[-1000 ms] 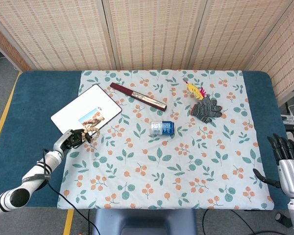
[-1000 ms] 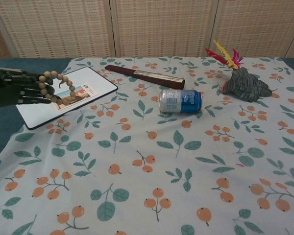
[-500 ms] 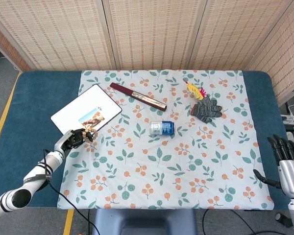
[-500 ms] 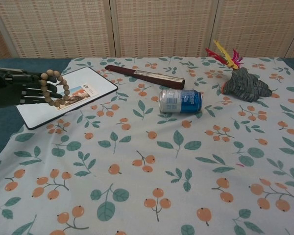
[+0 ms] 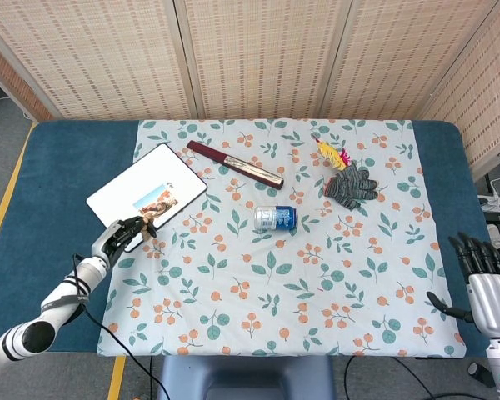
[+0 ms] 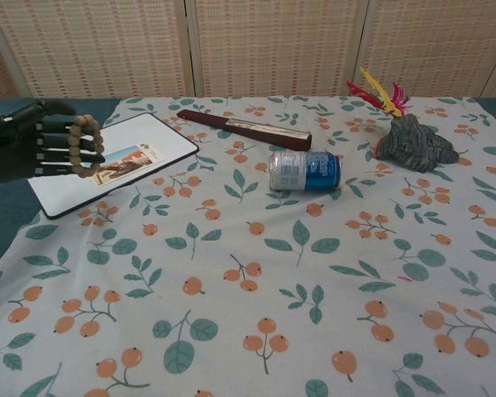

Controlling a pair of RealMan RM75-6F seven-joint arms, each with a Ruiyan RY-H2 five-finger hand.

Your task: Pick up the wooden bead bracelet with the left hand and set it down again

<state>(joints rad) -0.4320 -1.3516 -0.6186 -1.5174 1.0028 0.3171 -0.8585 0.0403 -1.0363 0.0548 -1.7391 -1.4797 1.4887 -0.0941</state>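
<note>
Two hands in view. Left hand (image 6: 37,141) at the table's left edge, fingers held out straight through the wooden bead bracelet (image 6: 84,147), which is lifted off the floral tablecloth (image 6: 256,248), just in front of the white tablet (image 6: 124,153). Right hand (image 5: 482,279) off the table's right edge, empty, fingers extended and apart. Soda can (image 6: 305,170) lies on its side mid-cloth.

blue table (image 5: 67,167) under a leaf-and-berry cloth (image 5: 283,283), a white board (image 5: 142,193) straddling the cloth's left edge
</note>
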